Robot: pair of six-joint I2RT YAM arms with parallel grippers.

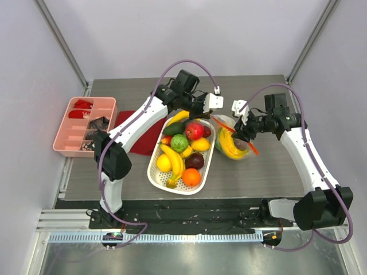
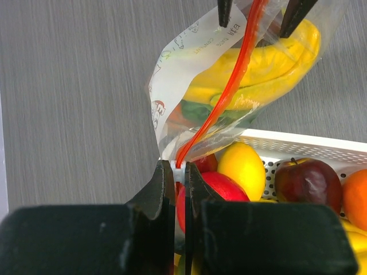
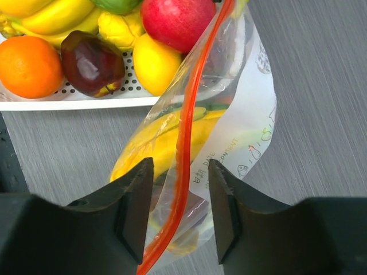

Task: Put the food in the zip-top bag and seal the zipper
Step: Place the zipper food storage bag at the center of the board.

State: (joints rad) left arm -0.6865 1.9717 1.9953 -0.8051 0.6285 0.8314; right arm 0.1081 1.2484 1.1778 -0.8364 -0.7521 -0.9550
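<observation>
Two arms work the clear, crinkly zip-top plastic bag, which is held up over the grey counter just right of the white perforated basket, with yellow bananas inside. Its thin red-orange zipper strip is clamped tight at one end by the left end effector. The right end effector straddles the strip, half-wide and not pinching. The film looks limp and slippery, so I'd grip the stiffer strip.

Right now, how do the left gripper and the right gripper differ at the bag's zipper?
The left gripper has its fingers shut on one end of the zipper; the right gripper has its fingers apart, one on each side of the strip. The left gripper hangs over the basket; the right gripper hangs over the table. Both are at the mouth edge of the zip-top bag.
</observation>
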